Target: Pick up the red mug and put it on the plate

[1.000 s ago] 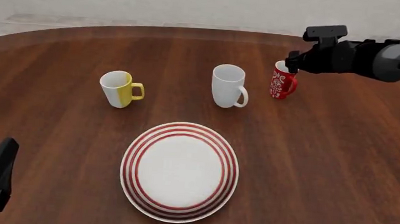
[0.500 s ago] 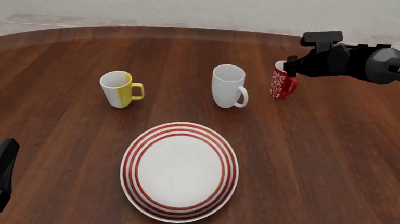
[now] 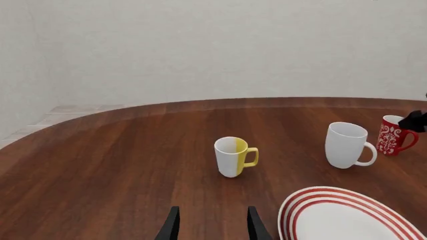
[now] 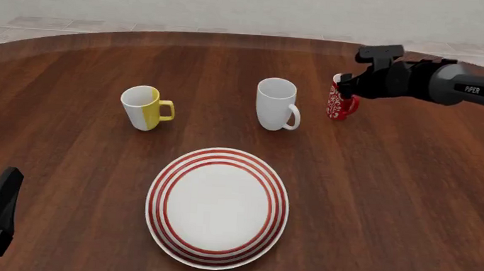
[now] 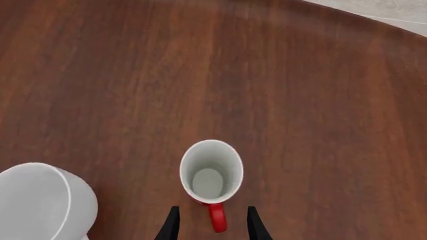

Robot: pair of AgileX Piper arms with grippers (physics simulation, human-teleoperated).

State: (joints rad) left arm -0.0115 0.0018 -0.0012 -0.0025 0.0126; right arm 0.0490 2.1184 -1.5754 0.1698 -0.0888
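Front cam: fixed, high, on arms' side of table, looked fwd and down; whole tabletop in shot, far wall at top.

L wrist cam: low, near table level, faced across the table toward the wall, well back from the mugs. Shared w/ front: yellow-and-white mug, white mug, red mug, part of plate.

R wrist cam: looked almost straight down, close, into red mug's mouth; white mug at frame edge. All three views shared red and white mugs.
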